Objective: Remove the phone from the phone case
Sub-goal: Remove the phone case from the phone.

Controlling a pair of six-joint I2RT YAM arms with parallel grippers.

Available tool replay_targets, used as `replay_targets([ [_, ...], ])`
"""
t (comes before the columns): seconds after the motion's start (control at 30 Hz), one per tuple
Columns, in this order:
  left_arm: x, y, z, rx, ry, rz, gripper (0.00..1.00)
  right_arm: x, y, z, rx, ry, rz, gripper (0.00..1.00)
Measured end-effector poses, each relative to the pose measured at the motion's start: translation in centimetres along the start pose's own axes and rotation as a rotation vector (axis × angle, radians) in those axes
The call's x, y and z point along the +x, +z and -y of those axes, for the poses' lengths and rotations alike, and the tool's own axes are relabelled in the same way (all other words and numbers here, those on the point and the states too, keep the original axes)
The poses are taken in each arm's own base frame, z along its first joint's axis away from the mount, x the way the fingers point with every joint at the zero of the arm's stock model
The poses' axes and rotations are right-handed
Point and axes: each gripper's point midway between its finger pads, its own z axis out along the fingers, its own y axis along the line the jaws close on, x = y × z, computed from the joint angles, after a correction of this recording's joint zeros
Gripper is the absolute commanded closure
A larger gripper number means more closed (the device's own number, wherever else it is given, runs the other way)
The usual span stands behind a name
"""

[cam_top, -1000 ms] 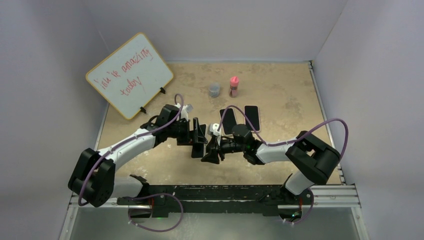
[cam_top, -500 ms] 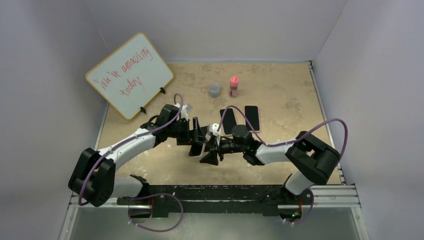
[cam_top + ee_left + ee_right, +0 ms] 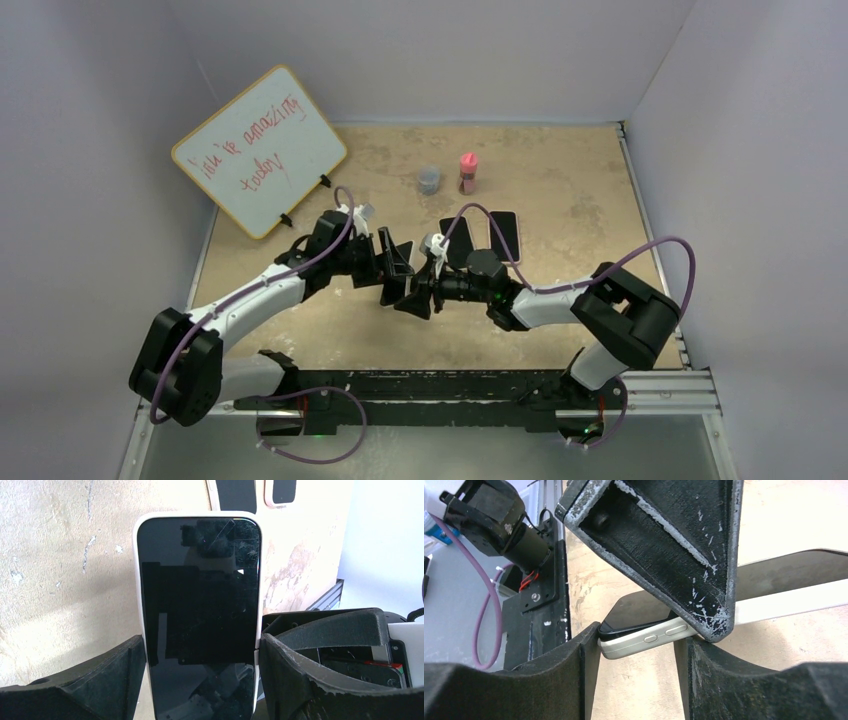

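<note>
Left tool (image 3: 200,652) is pinching the phone case (image 3: 137,575) between its fingers. Right tool (image 3: 639,647), grip unclear, is straddling its corner and should be peeling the rim gently.

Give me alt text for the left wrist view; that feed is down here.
A dark-screened phone in a white case is clamped by its long edges in the left gripper. Behind it lie the beige table and two more phones at the top edge.
</note>
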Motion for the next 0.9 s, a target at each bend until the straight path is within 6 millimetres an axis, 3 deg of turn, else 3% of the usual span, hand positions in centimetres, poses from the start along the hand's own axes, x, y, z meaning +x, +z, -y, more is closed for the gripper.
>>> replay_targets([
  [0.63,-0.37,0.01,0.26,0.018,0.011,0.012,0.95,-0.04,0.11,0.19,0.004,-0.005,0.01,0.68],
  [0.73,-0.26,0.1,0.26,0.022,0.014,0.004,0.95,0.12,0.07,0.07,-0.007,-0.013,0.003,0.68],
  [0.9,-0.22,0.2,0.25,0.026,0.016,-0.001,0.95,0.27,0.04,0.02,-0.012,-0.018,-0.003,0.54],
])
